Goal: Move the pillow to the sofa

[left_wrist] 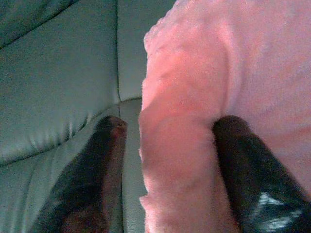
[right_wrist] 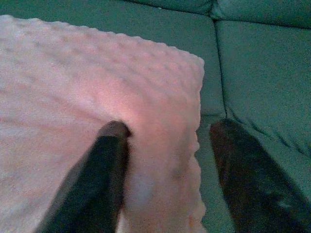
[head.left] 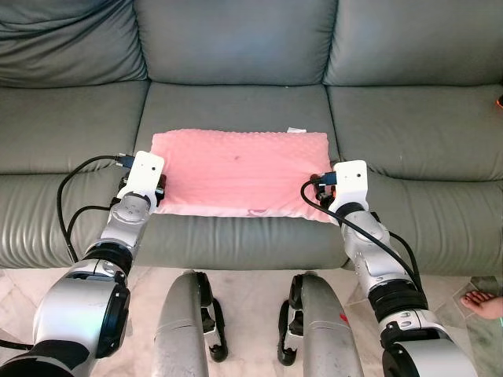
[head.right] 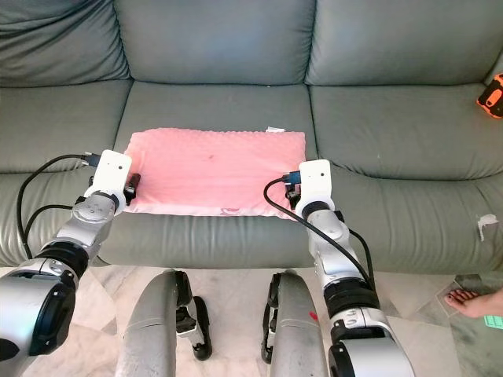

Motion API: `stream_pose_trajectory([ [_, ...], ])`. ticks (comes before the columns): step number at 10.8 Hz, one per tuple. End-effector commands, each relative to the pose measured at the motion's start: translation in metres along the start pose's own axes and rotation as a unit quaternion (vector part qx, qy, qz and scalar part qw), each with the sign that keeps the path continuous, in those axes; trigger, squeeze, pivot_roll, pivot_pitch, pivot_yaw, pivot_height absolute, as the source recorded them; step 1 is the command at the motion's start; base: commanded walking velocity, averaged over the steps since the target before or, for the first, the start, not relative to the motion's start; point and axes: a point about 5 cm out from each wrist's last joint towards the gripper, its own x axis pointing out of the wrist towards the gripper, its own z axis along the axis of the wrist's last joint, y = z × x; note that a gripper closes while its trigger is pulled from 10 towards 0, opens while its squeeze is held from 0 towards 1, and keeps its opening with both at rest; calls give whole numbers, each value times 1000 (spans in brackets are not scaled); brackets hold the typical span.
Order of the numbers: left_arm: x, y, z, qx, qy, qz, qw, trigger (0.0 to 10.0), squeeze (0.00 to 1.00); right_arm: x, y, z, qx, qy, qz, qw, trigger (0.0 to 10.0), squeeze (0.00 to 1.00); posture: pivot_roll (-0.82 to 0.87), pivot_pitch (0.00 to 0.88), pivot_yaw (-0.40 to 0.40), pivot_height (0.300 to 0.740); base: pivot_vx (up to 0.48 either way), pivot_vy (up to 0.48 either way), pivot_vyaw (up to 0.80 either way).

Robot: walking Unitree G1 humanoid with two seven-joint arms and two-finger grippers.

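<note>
A pink pillow (head.left: 238, 173) lies flat on the middle seat of a grey sofa (head.left: 393, 133), near its front edge. The left gripper (left_wrist: 167, 131) and right gripper (right_wrist: 167, 133) each straddle one end, fingers spread apart, one finger on top of the pillow and the other beside its edge.

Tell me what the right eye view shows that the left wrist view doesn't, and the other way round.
Right eye view alone: the whole pink pillow lying flat on the grey sofa's middle seat, both arms reaching to its ends, the right end effector, an orange object at the far right, and a person's foot on the floor.

Left wrist view alone: the left end effector up close, one black finger pressed on the pillow's top, the other off its edge over the sofa.

Both: pillow and sofa.
</note>
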Motion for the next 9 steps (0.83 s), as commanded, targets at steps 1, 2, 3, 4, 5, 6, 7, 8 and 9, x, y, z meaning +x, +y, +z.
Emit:
stream_pose_trajectory([
  [1, -3, 8, -15, 24, 28, 12, 999, 10000, 1000, -2, -6, -4, 6, 4, -19, 1000, 10000, 1000, -38, 248, -3, 635, 0, 0, 0],
  [2, -3, 13, -16, 18, 31, 20, 999, 10000, 1000, -1, -4, -4, 18, 2, -15, 1000, 10000, 1000, -40, 237, -3, 635, 0, 0, 0],
  [3, -3, 18, -18, 30, 37, 33, 998, 10000, 1000, -2, -2, -3, 13, -1, -14, 1000, 10000, 1000, -42, 222, -4, 635, 0, 0, 0],
  [4, -3, 21, -18, 27, 39, 40, 998, 10000, 1000, -4, -3, -6, 2, 1, -25, 1000, 10000, 1000, -48, 203, -4, 635, 0, 0, 0],
  [5, -4, 22, -19, 25, 40, 44, 998, 10000, 1000, -7, -3, -9, -1, 5, -26, 1000, 10000, 1000, -51, 194, -5, 635, 0, 0, 0],
  [6, -4, 23, -20, 19, 42, 50, 998, 10000, 1000, -10, -1, -14, 5, 10, -20, 1000, 10000, 1000, -57, 176, -7, 635, 0, 0, 0],
  [7, -4, 19, -19, -9, 41, 40, 998, 10000, 1000, -15, 2, -17, 3, 9, -11, 1000, 10000, 1000, -60, 160, -6, 635, 0, 0, 0],
  [8, -4, 14, -19, -54, 40, 16, 998, 10000, 1000, -20, 5, -18, 7, 4, -1, 1000, 10000, 1000, -58, 142, -5, 635, 0, 0, 0],
  [9, -5, 7, -20, -83, 41, -12, 996, 10000, 1000, -24, 8, -18, 9, -1, 10, 1000, 10000, 1000, -54, 126, -1, 635, 0, 0, 0],
])
